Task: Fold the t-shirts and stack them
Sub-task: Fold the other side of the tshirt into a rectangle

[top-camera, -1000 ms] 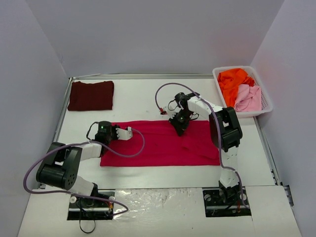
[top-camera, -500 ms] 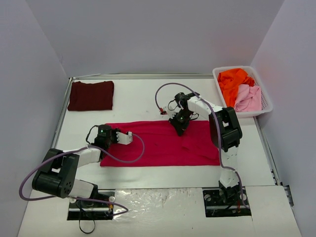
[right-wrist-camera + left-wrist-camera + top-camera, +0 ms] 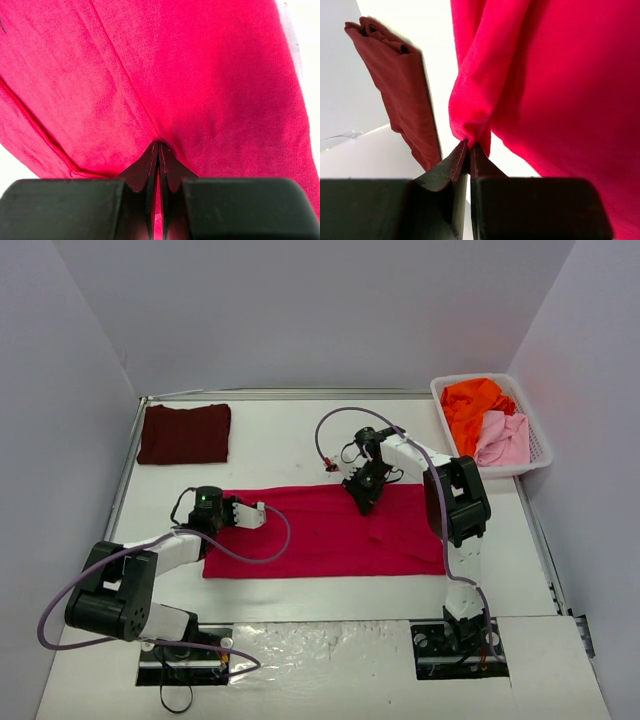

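From above I see the crimson t-shirt [image 3: 330,530] spread flat on the table [image 3: 290,445] — left gripper [image 3: 262,511] at its left end, right gripper [image 3: 362,504] near its far edge. Left wrist: fingers [image 3: 451,167] pinch a bunched fold. Right wrist: fingers [image 3: 172,167] clamp a cloth ridge.

The left pincer [image 3: 469,150] hides one end of the crimson shirt [image 3: 405,90].

The crimson t-shirt [image 3: 330,530] is soft matt knit cloth, the maroon t-shirt [image 3: 184,433] at the far left corner likewise matt cloth, the basket [image 3: 538,443] white plastic mesh, the worktop [image 3: 290,445] smooth white.
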Action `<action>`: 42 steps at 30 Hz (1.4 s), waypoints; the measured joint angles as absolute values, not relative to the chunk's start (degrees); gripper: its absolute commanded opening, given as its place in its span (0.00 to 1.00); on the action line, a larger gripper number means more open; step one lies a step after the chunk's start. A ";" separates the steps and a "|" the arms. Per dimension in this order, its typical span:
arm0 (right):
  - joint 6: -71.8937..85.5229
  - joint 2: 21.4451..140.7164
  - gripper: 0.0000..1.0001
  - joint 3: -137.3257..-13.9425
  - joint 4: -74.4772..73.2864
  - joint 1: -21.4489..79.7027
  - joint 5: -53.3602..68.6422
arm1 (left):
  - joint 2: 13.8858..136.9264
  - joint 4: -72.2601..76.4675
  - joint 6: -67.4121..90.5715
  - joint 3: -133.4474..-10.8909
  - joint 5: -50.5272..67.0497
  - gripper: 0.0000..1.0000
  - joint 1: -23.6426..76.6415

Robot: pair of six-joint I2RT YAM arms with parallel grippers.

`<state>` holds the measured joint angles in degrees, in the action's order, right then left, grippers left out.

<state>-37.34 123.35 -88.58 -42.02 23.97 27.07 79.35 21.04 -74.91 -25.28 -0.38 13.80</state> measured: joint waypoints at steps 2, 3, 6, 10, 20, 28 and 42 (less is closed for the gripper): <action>-37.36 123.37 0.00 -88.58 -42.02 23.97 27.07 | 79.07 19.81 -74.89 -26.35 0.36 0.02 12.95; -37.36 123.37 0.00 -88.58 -42.02 23.94 27.09 | 78.91 19.29 -74.89 -26.83 0.82 0.02 12.49; -37.36 123.37 0.00 -88.58 -42.04 23.94 27.11 | 78.46 18.61 -74.96 -27.40 1.69 0.02 11.64; -37.43 123.46 0.00 -88.68 -42.15 23.94 27.16 | 78.35 17.45 -75.09 -27.46 2.63 0.02 11.11; -37.52 123.70 0.00 -88.88 -42.50 23.66 27.94 | 78.22 14.96 -76.36 -27.86 3.70 0.02 9.93; -37.52 123.87 0.00 -89.10 -42.76 23.62 28.14 | 77.49 12.60 -77.87 -27.55 4.56 0.04 9.93; -37.54 124.16 0.00 -89.36 -43.35 23.59 28.67 | 75.90 8.47 -83.70 -24.40 4.08 0.29 9.63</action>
<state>-37.54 124.16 -89.36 -43.35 23.59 28.67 75.90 8.47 -83.70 -24.40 4.08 9.63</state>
